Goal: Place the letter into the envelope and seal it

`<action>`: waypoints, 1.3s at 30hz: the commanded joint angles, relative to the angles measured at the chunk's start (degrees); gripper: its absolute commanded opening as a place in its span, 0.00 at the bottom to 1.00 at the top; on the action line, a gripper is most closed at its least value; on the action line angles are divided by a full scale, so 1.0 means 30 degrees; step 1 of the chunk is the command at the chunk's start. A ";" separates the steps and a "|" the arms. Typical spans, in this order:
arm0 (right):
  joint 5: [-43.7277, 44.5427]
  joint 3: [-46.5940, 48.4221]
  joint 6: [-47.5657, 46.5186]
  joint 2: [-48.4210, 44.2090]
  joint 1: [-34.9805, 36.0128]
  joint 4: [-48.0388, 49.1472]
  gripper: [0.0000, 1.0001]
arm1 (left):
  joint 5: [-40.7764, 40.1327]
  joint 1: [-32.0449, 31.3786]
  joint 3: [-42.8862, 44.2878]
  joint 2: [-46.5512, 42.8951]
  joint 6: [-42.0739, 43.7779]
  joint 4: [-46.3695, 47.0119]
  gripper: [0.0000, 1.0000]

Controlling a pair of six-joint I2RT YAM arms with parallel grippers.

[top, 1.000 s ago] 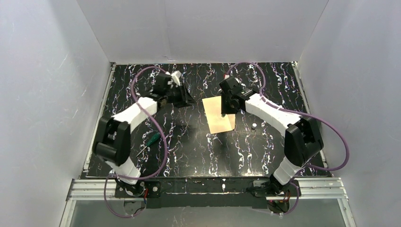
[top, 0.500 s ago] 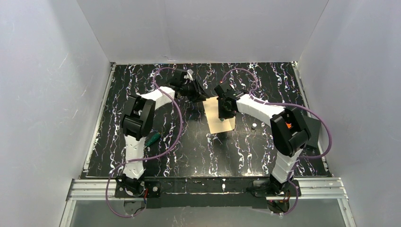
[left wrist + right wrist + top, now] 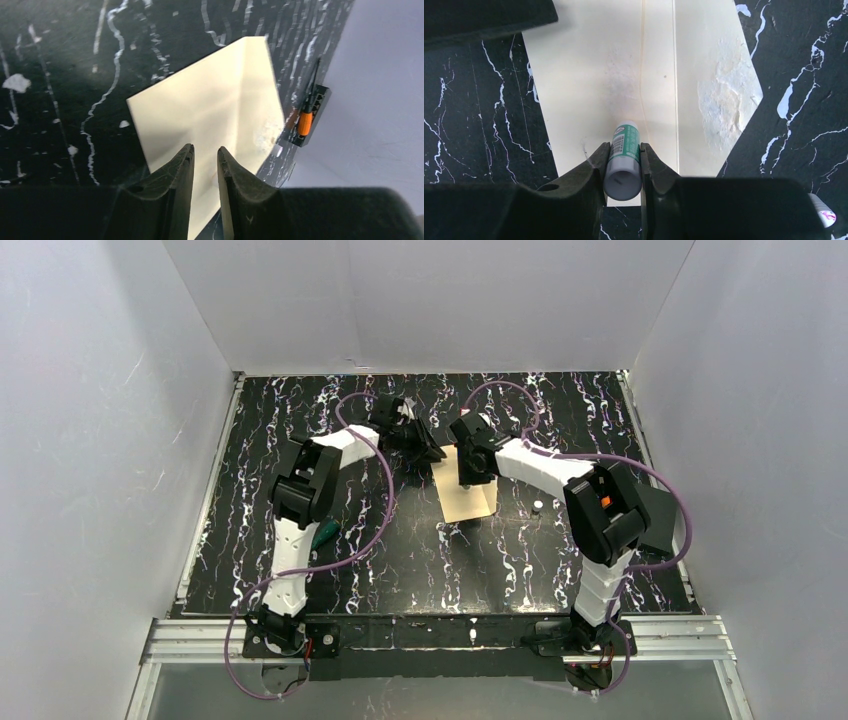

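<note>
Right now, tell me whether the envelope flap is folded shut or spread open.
Spread open. In the right wrist view the envelope lies flat and its pointed flap extends sideways, not folded over the body.

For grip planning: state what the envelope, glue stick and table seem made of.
Envelope: matte cream paper, creased, flap patch blistered. Glue stick: smooth plastic tube, seemingly, with printed label. Table: black, white-veined marble look, perhaps only printed.
</note>
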 commanded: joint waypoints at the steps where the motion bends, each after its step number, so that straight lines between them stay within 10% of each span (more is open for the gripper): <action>1: 0.0321 -0.0469 -0.0723 0.0177 -0.0093 0.1230 0.01 | -0.0229 -0.0189 0.0857 0.0433 0.0134 -0.2933 0.22; 14: 0.1355 -0.4342 -0.3194 -0.0226 0.0160 0.6225 0.01 | -0.0417 -0.0216 0.3157 0.1758 0.0453 -0.8724 0.23; 39: 0.1840 -0.4579 -0.4983 -0.1479 0.0347 1.2456 0.01 | -0.0297 -0.0110 0.4058 0.2153 0.0077 -0.9205 0.23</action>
